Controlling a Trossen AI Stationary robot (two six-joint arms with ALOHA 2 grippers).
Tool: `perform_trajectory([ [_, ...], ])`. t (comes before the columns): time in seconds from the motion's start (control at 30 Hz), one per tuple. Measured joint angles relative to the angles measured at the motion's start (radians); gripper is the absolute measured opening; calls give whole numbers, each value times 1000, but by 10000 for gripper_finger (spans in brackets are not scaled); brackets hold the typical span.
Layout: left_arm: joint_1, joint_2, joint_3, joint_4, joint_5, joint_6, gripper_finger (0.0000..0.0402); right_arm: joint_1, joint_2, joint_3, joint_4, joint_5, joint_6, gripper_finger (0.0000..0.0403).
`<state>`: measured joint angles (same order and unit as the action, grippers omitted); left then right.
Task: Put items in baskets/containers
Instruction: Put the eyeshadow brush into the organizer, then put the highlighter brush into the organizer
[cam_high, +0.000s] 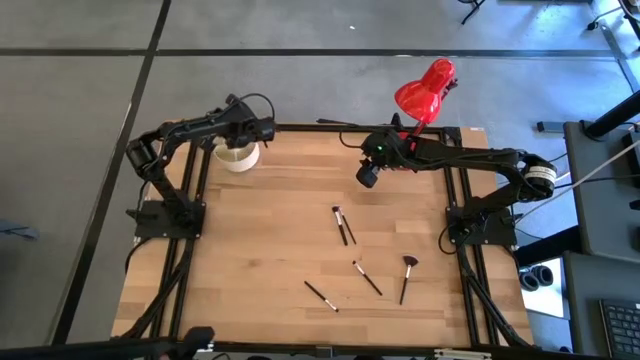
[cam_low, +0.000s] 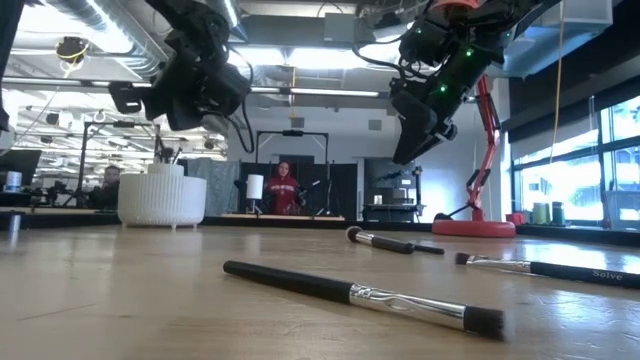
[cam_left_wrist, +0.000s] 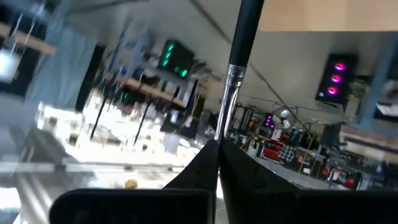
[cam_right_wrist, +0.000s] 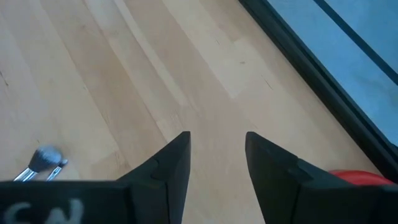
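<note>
Fingers of my left gripper (cam_left_wrist: 217, 152) are pressed together on one makeup brush (cam_left_wrist: 239, 59); in the left wrist view its dark handle and silver ferrule stick out from between the two tips. In the high view this gripper (cam_high: 258, 130) hangs just beside the cream-white cup (cam_high: 238, 156), slightly above it, at the far left corner of the wooden table (cam_high: 250, 250). In the low view I can see the cup (cam_low: 162, 200) with some brush handles already standing inside it.

My right gripper (cam_right_wrist: 214, 152) has its fingers parted with a clear gap, and nothing is between them, only bare table under. It (cam_high: 366, 176) hovers well to the right of the cup, near the red desk lamp (cam_high: 425, 88).

Other brushes lie on the table, all well apart from the cup: a pair of brushes (cam_high: 343, 225) close together toward the middle, one single brush (cam_high: 367, 277) farther, the fan-head brush (cam_high: 406, 277) near it, and one more brush (cam_high: 321, 296) toward the near edge.
</note>
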<state>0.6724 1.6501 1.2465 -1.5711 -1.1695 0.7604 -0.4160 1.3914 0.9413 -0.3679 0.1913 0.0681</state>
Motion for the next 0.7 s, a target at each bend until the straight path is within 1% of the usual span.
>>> perform_trajectory([
  [0.07,4,0,0,0,18,52,4,0,0,0,0,0,1,154],
  [0.2,5,0,0,0,1,88,9,0,0,0,0,0,5,154],
  [0.43,2,0,0,0,11,-27,32,0,0,0,0,0,7,154],
  [0.53,-7,0,0,0,6,-26,53,0,0,0,0,0,7,154],
  [0.6,-17,0,0,1,-30,-18,71,0,0,0,0,0,6,154],
  [0.7,-39,0,0,3,-152,-72,96,0,0,0,4,0,2,154],
])
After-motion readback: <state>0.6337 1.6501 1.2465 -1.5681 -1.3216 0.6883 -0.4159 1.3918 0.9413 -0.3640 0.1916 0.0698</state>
